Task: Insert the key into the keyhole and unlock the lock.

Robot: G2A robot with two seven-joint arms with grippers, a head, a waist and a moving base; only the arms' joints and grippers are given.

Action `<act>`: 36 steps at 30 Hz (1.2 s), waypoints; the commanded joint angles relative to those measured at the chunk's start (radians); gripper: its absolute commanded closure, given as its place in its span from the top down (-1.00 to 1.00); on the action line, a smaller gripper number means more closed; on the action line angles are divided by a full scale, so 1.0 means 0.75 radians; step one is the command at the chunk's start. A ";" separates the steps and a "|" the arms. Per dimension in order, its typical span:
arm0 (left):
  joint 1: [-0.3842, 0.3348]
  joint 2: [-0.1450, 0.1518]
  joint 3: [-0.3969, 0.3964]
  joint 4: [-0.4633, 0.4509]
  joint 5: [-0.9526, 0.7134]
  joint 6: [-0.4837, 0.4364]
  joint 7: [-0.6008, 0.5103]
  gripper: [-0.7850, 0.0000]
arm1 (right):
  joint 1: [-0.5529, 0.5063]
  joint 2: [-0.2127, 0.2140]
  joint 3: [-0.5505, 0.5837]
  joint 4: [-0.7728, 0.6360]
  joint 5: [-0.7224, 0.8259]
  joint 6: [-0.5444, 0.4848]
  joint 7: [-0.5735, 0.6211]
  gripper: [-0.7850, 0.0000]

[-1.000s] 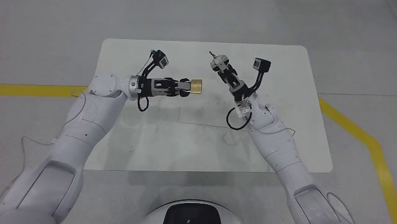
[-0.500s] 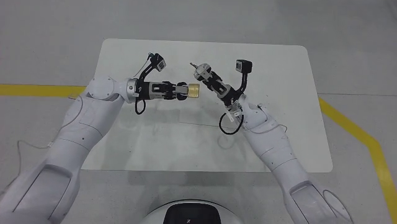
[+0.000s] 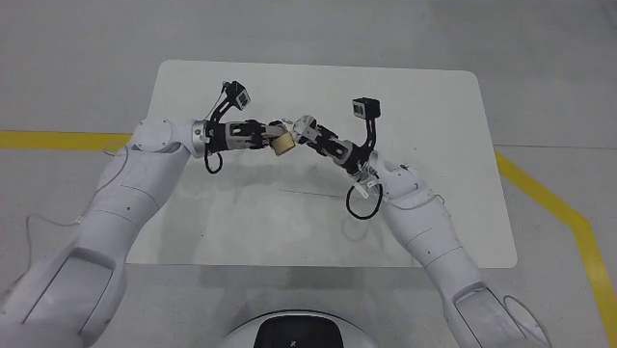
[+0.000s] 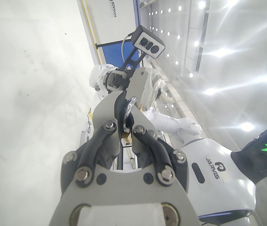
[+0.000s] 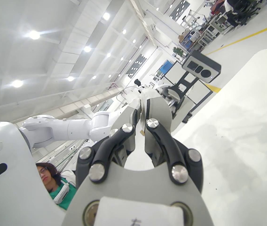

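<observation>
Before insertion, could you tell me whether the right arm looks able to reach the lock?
Probably yes: the right gripper is right beside the lock, which the left gripper holds up, with nothing visible between them.

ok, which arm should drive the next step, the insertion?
Right. The right gripper, fingers shut and hiding the key, sits tip to tip with the lock. The left gripper clamps the shackle above the table, so it likely just braces.
</observation>
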 commanded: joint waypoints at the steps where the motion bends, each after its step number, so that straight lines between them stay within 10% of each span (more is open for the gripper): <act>1: -0.005 -0.005 -0.001 0.016 -0.016 0.009 -0.009 -1.00 | 0.002 0.003 -0.003 0.000 -0.006 0.005 0.038 -1.00; 15: -0.066 -0.050 -0.015 0.190 -0.224 0.312 -0.089 -1.00 | -0.064 0.032 0.154 -0.104 0.023 -0.039 -0.050 -1.00; 36: -0.094 -0.050 0.023 0.174 -0.076 0.250 -0.152 -1.00 | -0.146 0.049 0.266 -0.217 -0.245 0.019 -0.247 -1.00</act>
